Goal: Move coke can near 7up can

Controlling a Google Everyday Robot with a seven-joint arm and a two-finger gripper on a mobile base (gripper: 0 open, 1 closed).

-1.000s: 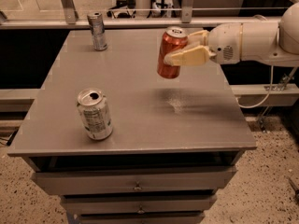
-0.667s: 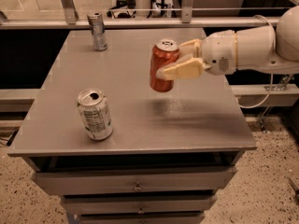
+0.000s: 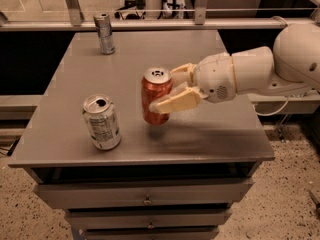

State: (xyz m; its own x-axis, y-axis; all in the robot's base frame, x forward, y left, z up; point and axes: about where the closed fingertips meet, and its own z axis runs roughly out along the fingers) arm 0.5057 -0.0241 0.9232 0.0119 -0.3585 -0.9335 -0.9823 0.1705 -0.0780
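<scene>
The red coke can is upright, low over or just touching the grey tabletop, near its middle front. My gripper reaches in from the right and is shut on the coke can, with one cream finger in front of it and one behind. The 7up can, silver-white with small label text and an opened top, stands upright at the front left, roughly a can's width to the left of the coke can.
A slimmer silver-grey can stands at the table's back left. The table tops a drawer cabinet. A metal rail runs behind the table. My white arm spans the right side.
My gripper has carried the coke can left, towards the front and downward, from high over the table's right part to close beside the 7up can.
</scene>
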